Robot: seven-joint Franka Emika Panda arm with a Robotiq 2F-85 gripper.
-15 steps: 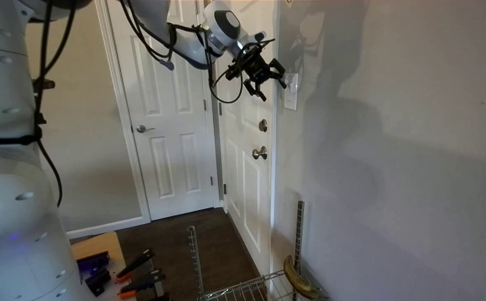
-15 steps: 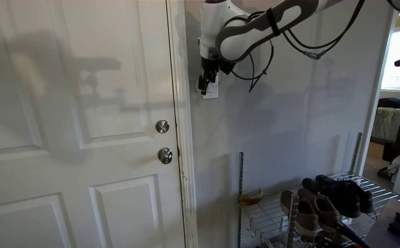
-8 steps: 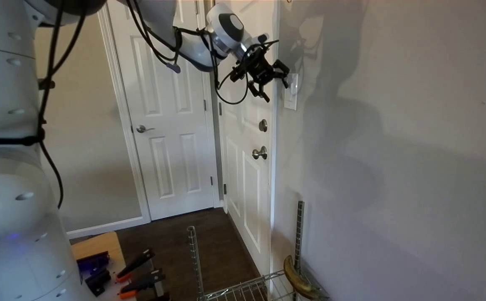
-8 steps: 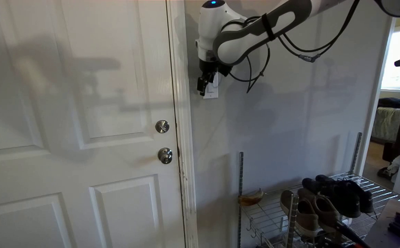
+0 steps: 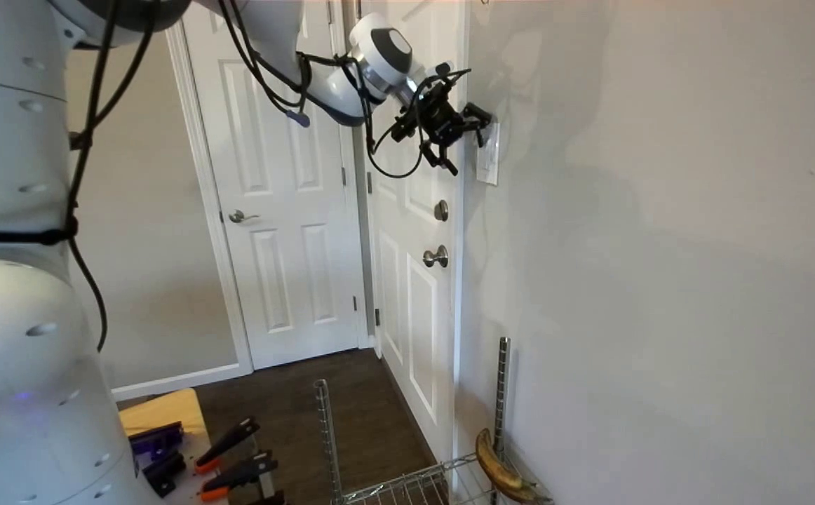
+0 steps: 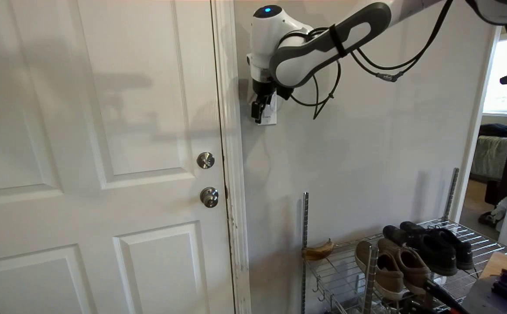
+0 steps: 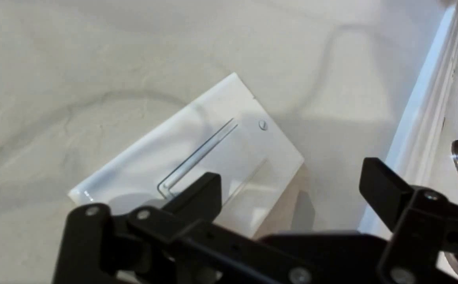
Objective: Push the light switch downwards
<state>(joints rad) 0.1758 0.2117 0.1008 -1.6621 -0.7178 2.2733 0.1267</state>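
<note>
The light switch is a white upright wall plate, showing in both exterior views (image 5: 489, 165) (image 6: 271, 115). In the wrist view the plate (image 7: 229, 104) looks tilted and large, with a screw and a long raised rocker outline. My gripper (image 7: 292, 173) is open and holds nothing. In the wrist view its left finger lies over the lower part of the plate and hides it; the right finger is off the plate, on the door side. In both exterior views the gripper (image 5: 468, 158) (image 6: 258, 115) is at the plate, one finger overlapping its upper part in the first and its lower left part in the second. I cannot tell whether it touches.
A white door with a deadbolt (image 6: 205, 160) and round knob (image 6: 209, 197) stands beside the plate, with its frame (image 6: 229, 152) between. Below is a wire rack (image 6: 340, 270) with shoes (image 6: 432, 248), a banana (image 5: 502, 470) and upright posts (image 5: 502, 393). Cables hang from the arm.
My gripper has moved slightly down and closer to the plate, staying open. The walls and door look brighter now, and the shadows on them are fainter.
</note>
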